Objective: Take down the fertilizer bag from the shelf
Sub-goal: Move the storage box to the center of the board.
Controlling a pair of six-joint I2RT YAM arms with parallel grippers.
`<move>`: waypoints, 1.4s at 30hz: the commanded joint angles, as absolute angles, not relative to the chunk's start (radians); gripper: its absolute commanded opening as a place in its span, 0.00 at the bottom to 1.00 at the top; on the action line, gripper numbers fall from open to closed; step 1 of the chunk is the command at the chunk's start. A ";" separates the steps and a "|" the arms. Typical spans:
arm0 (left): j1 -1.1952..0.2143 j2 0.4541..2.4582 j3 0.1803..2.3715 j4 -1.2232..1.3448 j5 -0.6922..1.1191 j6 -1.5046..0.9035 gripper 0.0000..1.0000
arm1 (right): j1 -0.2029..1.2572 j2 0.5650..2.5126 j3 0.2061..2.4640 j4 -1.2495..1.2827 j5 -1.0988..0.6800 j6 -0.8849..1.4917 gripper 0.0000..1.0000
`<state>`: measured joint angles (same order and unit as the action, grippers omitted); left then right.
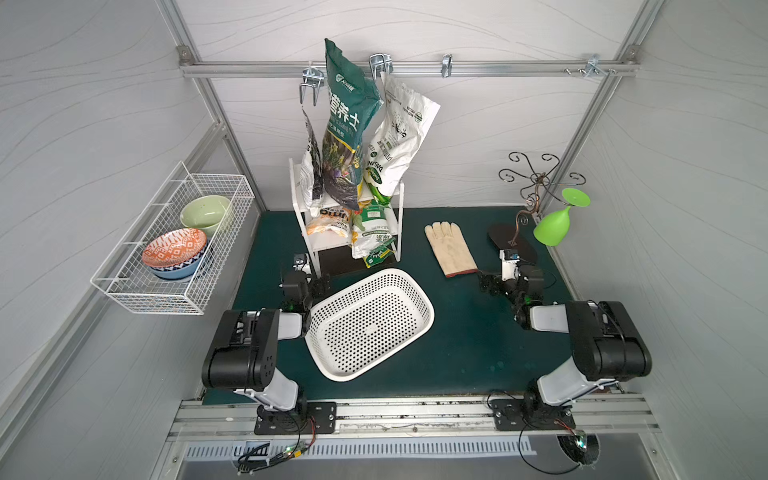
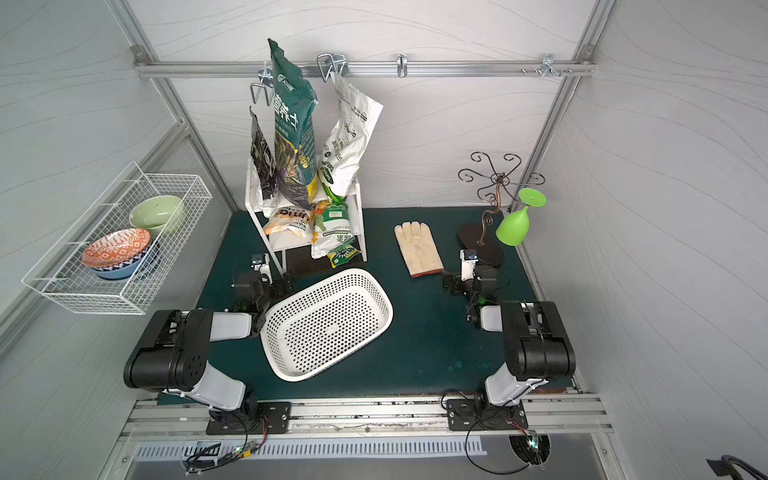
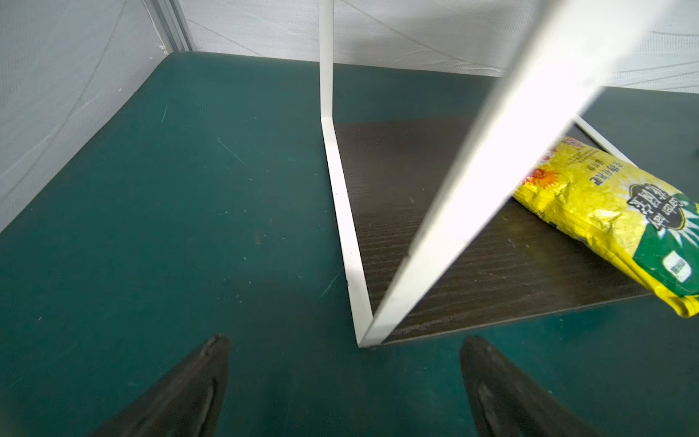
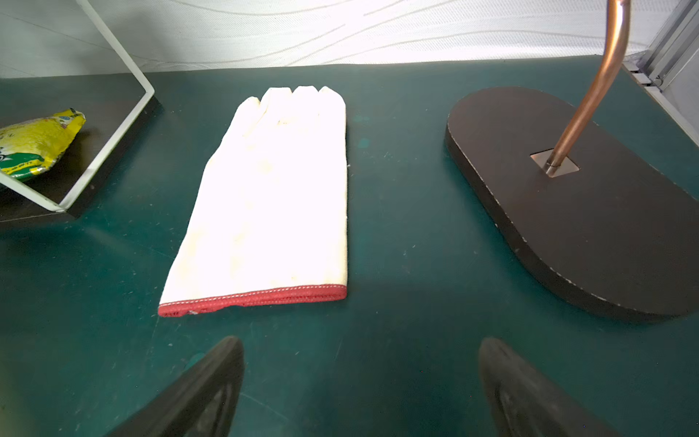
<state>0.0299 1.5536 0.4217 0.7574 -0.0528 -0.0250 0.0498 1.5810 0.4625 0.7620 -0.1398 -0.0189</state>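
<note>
My left arm is folded low over the left side of the tabletop (image 1: 457,353). Its left end effector (image 3: 344,339) hangs just above the mat at the near left leg of the shelf (image 1: 328,246), fingers (image 3: 189,386) spread wide and grasping nothing. My right arm is folded the same way on the right. The right end effector (image 4: 361,340) is released too and empty. It points at the red cuff of the glove (image 1: 451,249), and the dark base of the hook stand (image 4: 567,227) lies just right of that.

The tall dark green bag (image 1: 347,124) on the shelf's top board carries large white characters, 营养土. The white bag (image 1: 399,133) leaning to its right shows green letters beginning "DAS". The other print is too small for me to read.

The wire basket (image 1: 166,291) on the left wall holds three bowls: a pale green bowl (image 1: 205,212), and an orange-patterned bowl (image 1: 174,247) stacked in a blue bowl (image 1: 176,270). The shelf carries six bags in all:
- Three stand on top, counting a black-and-white bag (image 1: 311,166) at the left.
- Two lie on the lower board, an orange-and-white bag (image 1: 328,222) and a white-and-green bag (image 1: 368,232).
- One yellow-and-green packet (image 3: 612,212) lies on the dark bottom board.

I cannot read which of them holds fertilizer. Near the shelf sits one white perforated basket (image 1: 370,328). One green goblet (image 1: 552,226) hangs upside down from the stand.
</note>
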 commanded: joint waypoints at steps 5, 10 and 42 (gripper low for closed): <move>0.027 1.551 0.442 0.794 -0.060 -0.023 0.99 | 0.048 1.575 0.456 0.769 -0.146 -0.023 0.99; 0.026 1.546 0.436 0.797 -0.058 -0.022 0.99 | 0.045 1.576 0.465 0.761 -0.152 -0.022 0.99; 0.023 1.102 0.582 0.085 -0.243 -0.180 0.98 | 0.125 1.424 0.790 0.074 0.021 0.138 0.91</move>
